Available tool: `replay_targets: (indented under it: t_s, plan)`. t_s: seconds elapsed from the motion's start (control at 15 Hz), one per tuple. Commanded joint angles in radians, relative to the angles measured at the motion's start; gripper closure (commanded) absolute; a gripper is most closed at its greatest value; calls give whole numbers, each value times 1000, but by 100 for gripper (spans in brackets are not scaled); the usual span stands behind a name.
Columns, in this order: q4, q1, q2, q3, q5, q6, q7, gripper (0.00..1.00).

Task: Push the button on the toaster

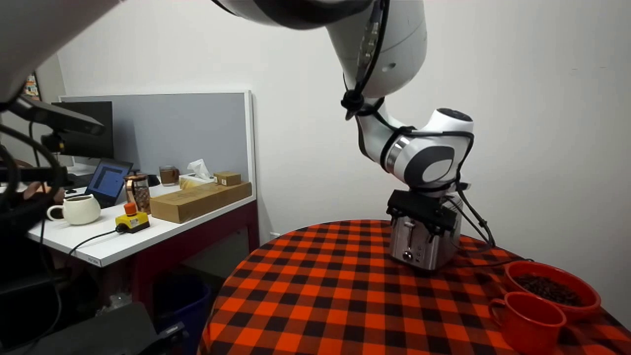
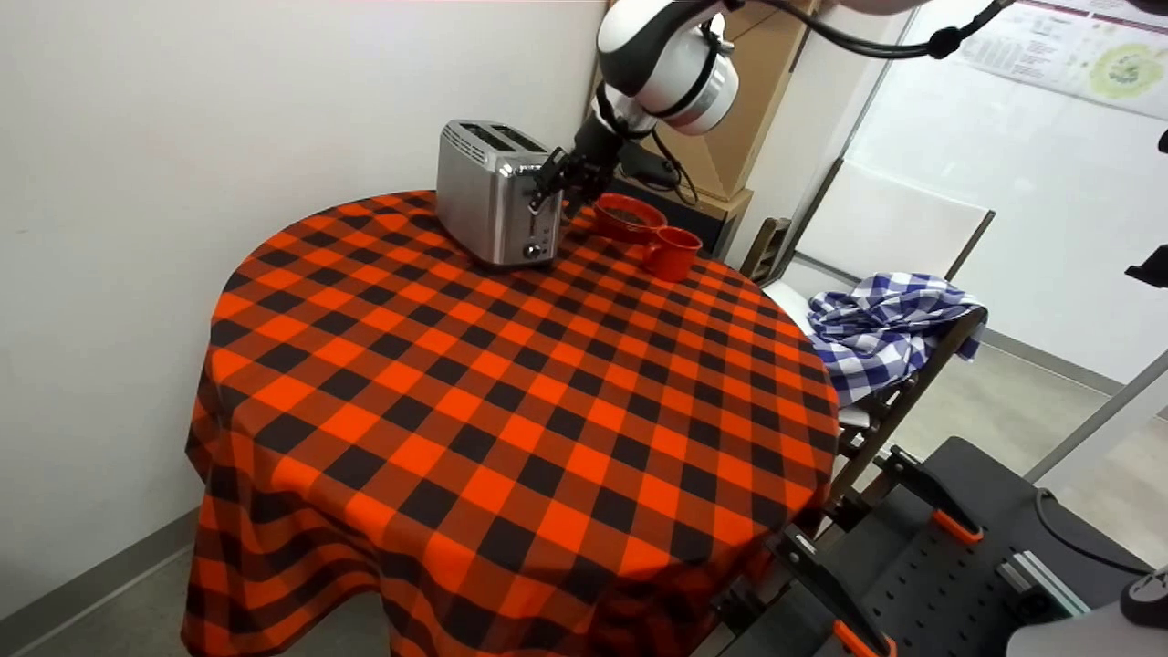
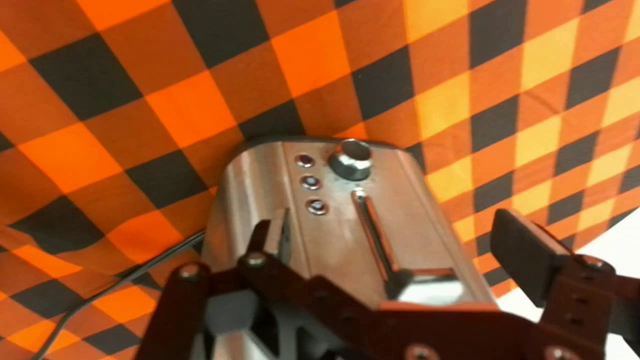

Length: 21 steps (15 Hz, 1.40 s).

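The shiny silver toaster [image 1: 428, 249] stands upright on the checked cloth; it shows in both exterior views [image 2: 473, 196] and the wrist view [image 3: 330, 240]. Its front carries a round knob [image 3: 351, 159], three small round buttons [image 3: 310, 182] and a slot with a lever [image 3: 432, 291] at the end away from the knob. My gripper [image 3: 393, 216] is open and empty at this front, also visible in an exterior view [image 2: 551, 201]. In the wrist view one finger overlaps the front beside the buttons and the other is past the lever-side edge. Whether a finger touches the toaster I cannot tell.
A red bowl [image 1: 584, 314] of dark beans and a red mug [image 1: 535, 323] stand on the table [image 1: 315, 296] near the toaster, also seen in an exterior view [image 2: 672, 255]. A black cord [image 3: 120, 274] runs over the cloth. A white wall [image 2: 274, 91] is close behind the table.
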Motion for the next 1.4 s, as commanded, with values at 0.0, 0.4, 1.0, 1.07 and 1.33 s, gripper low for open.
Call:
replay_targets:
  t_s: [0.0,0.4,1.0,1.07,1.33]
  plan:
    - [-58,9,-140,-10,97,-242,-78,0]
    - [-129,115,-323,-100,151,-496,-117,0]
    - [-379,371,-637,-287,-128,-606,5,0]
    - [-405,386,-669,-299,-159,-605,34,0]
    - [-405,404,-680,-321,-157,-579,41,0]
